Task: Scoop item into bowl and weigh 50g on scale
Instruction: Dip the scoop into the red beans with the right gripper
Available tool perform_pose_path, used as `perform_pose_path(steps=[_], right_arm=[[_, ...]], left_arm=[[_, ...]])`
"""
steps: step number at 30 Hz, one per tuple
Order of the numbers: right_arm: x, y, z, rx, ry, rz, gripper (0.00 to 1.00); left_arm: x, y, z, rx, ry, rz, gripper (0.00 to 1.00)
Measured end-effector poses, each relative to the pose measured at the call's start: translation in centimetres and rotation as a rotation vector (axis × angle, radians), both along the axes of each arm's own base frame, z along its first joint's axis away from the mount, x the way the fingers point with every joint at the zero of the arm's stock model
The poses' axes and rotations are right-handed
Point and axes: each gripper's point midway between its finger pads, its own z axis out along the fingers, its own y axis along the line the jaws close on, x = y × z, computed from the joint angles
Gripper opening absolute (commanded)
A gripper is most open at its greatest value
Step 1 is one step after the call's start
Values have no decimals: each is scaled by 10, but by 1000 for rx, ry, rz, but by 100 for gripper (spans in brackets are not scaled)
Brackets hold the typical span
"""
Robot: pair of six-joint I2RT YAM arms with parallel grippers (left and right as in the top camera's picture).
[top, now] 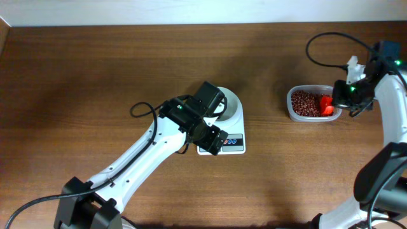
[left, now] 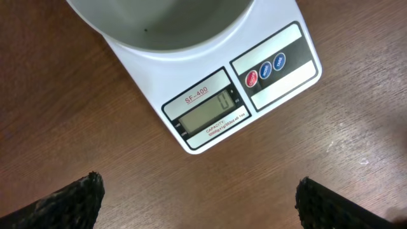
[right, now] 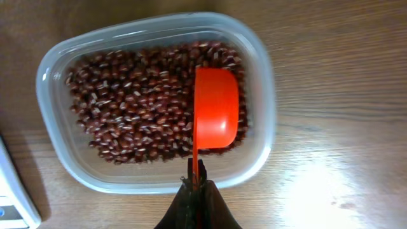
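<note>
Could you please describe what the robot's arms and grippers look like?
Both arms are white tubular links with black joints, each showing a small green light. Black cables loop beside the left arm and above the right arm. The left gripper has black, rough-textured fingers; the right gripper looks dark and narrow.

Orange-red scoop (right: 215,108) amid beans (right: 127,95) in clear tub (right: 57,63)

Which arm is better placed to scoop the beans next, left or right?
Right. The right fingers hold the orange scoop in the tub of beans; the left fingers hang open near the scale, holding nothing.
</note>
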Motion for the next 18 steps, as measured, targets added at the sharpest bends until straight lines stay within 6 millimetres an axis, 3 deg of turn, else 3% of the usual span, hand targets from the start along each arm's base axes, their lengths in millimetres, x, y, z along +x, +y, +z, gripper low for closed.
perform_pose_path(steps=[7, 18], right_arm=[[6, 25, -19, 130, 29, 31, 4], [3, 21, -15, 400, -22, -32, 4]], left_arm=[[3, -2, 0, -9, -15, -4, 99], [3, -2, 0, -9, -15, -4, 99]])
